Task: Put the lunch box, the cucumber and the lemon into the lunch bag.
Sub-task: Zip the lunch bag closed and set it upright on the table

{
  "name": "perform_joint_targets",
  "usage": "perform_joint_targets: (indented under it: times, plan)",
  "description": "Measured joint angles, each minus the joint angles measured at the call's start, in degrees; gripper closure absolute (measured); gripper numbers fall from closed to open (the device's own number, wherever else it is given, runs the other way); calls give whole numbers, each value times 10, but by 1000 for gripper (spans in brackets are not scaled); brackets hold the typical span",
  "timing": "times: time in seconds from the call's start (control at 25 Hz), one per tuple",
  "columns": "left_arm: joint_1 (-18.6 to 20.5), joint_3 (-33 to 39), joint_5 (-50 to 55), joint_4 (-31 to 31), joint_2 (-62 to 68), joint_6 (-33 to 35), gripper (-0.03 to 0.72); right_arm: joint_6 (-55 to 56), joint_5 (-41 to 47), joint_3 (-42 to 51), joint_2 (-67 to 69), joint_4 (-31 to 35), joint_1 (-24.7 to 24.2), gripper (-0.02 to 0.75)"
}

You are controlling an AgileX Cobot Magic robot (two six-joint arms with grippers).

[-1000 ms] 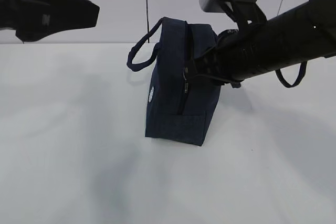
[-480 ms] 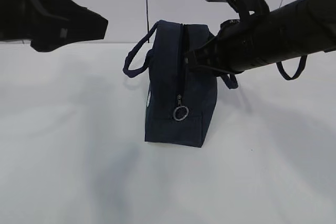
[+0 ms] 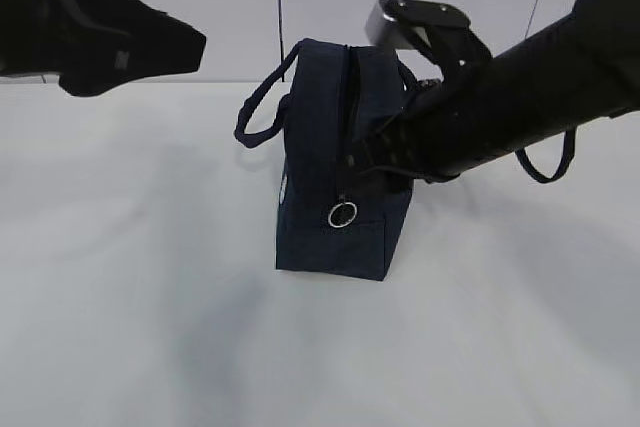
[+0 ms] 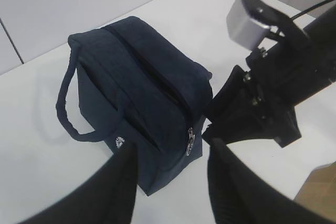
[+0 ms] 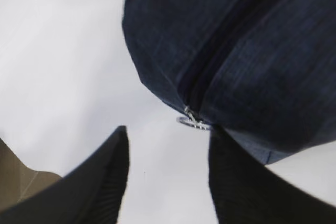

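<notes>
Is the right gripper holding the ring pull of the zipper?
No, the right gripper stands open, and the ring pull hangs free above it.

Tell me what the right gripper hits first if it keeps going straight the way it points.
Probably the lunch bag: the right gripper, fingers apart, points at its zipper end, where the ring pull hangs. Depth is unclear.

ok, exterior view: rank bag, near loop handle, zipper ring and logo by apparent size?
1. Dark navy fabric box-shaped lunch bag
2. Navy loop handle on its left side
3. Metal ring zipper pull and small white round logo: look alike, logo seen edge-on, unranked.
</notes>
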Motion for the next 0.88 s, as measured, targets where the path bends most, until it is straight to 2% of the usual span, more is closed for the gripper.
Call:
perform_joint_targets:
  times: [0.08,0.2,0.44,0.88]
  plan:
    - [0,0,0,0,0,0,370,9,3,0,19,10,0,333]
    - [0,0,0,1,0,0,370,13,4,0,51,36,0,305]
    - [0,0,-2,13,0,0,370,15,-15,0,100,71,0,298]
    - [0,0,-7,22,0,0,370,16,-70,0,105,113,0,302]
